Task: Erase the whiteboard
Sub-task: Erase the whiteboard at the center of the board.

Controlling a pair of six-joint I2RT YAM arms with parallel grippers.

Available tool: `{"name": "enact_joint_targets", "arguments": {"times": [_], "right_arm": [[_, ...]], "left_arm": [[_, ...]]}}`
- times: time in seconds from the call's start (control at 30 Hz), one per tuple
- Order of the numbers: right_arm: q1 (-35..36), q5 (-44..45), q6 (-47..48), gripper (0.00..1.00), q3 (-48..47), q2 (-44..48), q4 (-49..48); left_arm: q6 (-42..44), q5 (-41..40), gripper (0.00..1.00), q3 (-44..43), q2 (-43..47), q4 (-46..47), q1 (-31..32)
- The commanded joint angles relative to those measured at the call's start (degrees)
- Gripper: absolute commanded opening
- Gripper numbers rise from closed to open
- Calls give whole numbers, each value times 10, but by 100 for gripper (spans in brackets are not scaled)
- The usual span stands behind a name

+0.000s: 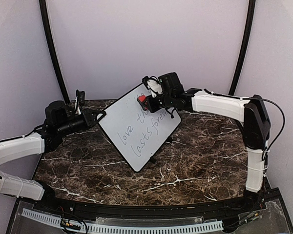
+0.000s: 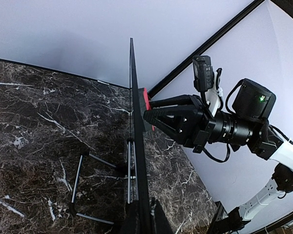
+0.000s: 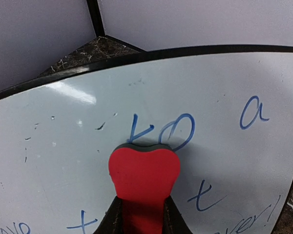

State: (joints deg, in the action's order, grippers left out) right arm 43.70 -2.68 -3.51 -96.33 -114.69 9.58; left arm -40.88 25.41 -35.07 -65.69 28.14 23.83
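Right gripper (image 3: 144, 222) pinches a red heart-shaped eraser block (image 3: 144, 170) against the far top of the white, black-framed whiteboard (image 1: 139, 127), propped mid-table. Left gripper (image 1: 98, 117) clamps its left edge. Firm, overlapping strokes toward the near edge should clear the handwritten marker writing (image 1: 142, 130).

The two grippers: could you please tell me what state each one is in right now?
Left gripper: closed on the edge of the whiteboard.
Right gripper: closed on the red eraser, pressed against the whiteboard.
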Motion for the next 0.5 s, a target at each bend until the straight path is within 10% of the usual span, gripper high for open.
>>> {"name": "enact_joint_targets", "arguments": {"times": [0.0,0.47], "right_arm": [[-6,-15,3,3,-60,-44,24],[-26,-64,-5,3,81,12,-26]], "left_arm": [[18,94,0,-8,32,86,16],[18,93,0,-9,32,85,16]]}}
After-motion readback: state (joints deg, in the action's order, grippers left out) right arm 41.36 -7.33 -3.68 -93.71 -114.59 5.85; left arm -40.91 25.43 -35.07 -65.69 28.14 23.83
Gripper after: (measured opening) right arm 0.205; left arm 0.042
